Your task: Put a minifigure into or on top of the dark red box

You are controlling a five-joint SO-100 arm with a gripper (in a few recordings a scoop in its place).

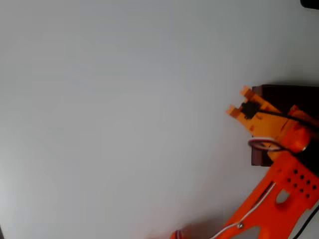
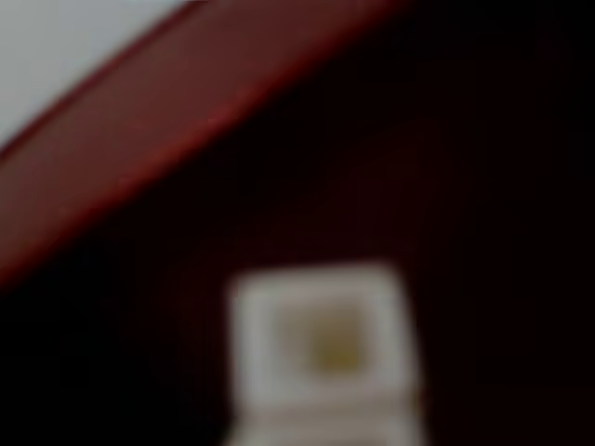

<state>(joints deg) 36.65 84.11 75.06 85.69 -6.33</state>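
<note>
Minifigure [image 2: 321, 353] placement looks all but done: in the wrist view a pale, blurred blocky shape, probably the toy, sits against the dark inside of the dark red box [image 2: 158, 139], near the bottom edge of the picture. Whether it rests on the floor of the box or hangs from the fingers I cannot tell. In the overhead view the orange gripper [image 1: 238, 102] reaches over the left wall of the box at the right edge of the white table [image 1: 124, 109], its two fingers nearly shut. The next move, as I judge it, calls for letting go if the toy is still held, then a clean lift away without dragging the toy. Count: one figure, one box, one arm.
</note>
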